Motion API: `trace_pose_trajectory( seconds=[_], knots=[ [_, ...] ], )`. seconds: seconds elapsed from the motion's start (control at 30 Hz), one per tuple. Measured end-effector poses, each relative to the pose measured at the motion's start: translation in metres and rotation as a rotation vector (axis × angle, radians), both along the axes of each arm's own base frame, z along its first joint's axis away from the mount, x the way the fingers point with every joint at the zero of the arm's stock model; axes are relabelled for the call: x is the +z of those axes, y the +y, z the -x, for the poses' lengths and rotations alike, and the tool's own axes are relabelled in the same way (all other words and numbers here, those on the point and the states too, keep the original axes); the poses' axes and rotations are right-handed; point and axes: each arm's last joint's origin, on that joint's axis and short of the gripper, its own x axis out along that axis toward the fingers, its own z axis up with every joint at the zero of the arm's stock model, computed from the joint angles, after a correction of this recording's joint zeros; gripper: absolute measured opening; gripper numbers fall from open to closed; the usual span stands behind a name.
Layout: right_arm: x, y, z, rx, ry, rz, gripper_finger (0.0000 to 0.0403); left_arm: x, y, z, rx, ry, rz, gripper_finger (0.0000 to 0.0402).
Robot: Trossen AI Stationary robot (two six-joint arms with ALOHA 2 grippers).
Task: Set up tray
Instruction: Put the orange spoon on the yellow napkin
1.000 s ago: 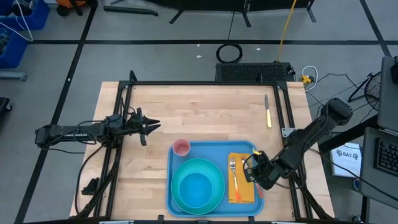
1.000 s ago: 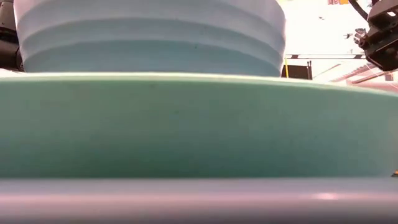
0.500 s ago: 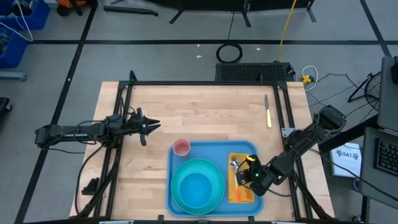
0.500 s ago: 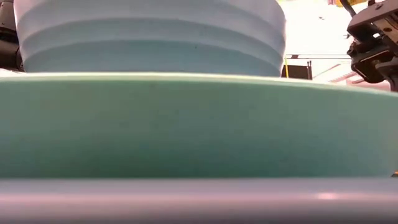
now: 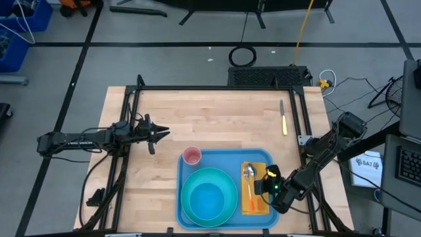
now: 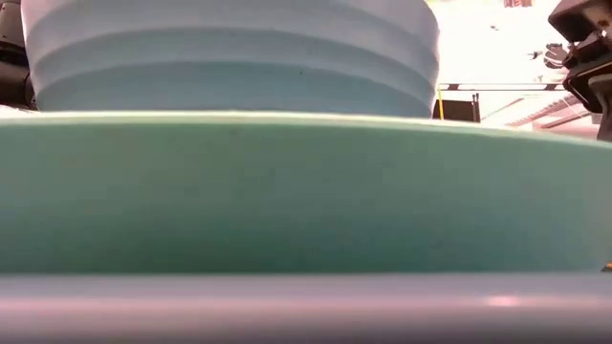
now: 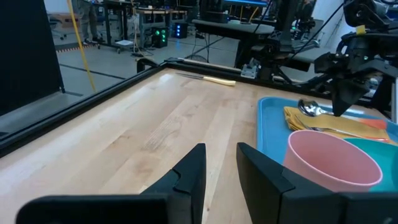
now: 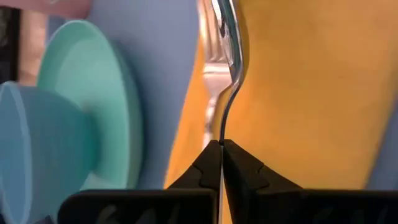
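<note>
The light-blue tray (image 5: 227,158) lies at the table's near edge. On it stand a teal plate (image 5: 197,204) carrying a blue bowl (image 5: 209,196), a pink cup (image 5: 191,156), and an orange napkin (image 5: 258,201) with a fork (image 8: 211,93) on it. My right gripper (image 5: 260,187) is over the napkin's right part, shut on a spoon (image 5: 248,172) beside the fork. My left gripper (image 5: 160,135) hovers open over the table's left part, left of the cup (image 7: 333,158). My right gripper pinches the spoon's thin handle (image 8: 222,132) partway along, between the two fingertips (image 8: 210,163). The fingers come slanting down from the tray's right near side and lie along the handle. The spoon's bowl (image 7: 309,107) lies on the napkin's far end, next to the fork.
A knife with a yellow handle (image 5: 283,120) lies on the bare wood at the table's far right. Black frame rails (image 5: 131,118) run along the table's sides. The low view is filled by the tray rim (image 6: 306,306), plate (image 6: 306,191) and bowl (image 6: 229,57).
My right gripper has moved over the napkin, swinging a little left and then back right, and has stayed shut. The spoon's bowl now shows on the napkin's far end beside the fork. My left arm has kept still.
</note>
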Motion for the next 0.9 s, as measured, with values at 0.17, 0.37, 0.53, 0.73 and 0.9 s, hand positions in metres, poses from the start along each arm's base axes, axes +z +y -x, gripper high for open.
trace_pose_trajectory(
  seconds=[0.17, 0.37, 0.53, 0.73, 0.9],
  knots=[
    [-0.002, -0.003, 0.003, -0.010, 0.031, 0.031, 0.0000, 0.000, 0.000, 0.000, 0.000, 0.000, 0.000, 0.0093],
    [-0.002, -0.003, 0.003, -0.011, 0.034, 0.026, 0.0000, 0.000, 0.000, 0.000, 0.000, 0.000, 0.000, 0.0093],
    [-0.002, -0.003, 0.004, -0.016, 0.032, 0.018, 0.0000, 0.000, 0.000, 0.000, 0.000, 0.000, 0.000, 0.0093],
    [-0.011, 0.003, -0.001, -0.012, 0.032, -0.004, 0.0000, 0.000, 0.000, 0.000, 0.000, 0.000, 0.000, 0.0093],
    [-0.022, 0.006, -0.005, -0.019, 0.043, -0.004, 0.0000, 0.000, 0.000, 0.000, 0.000, 0.001, 0.000, 0.0093]
  ],
)
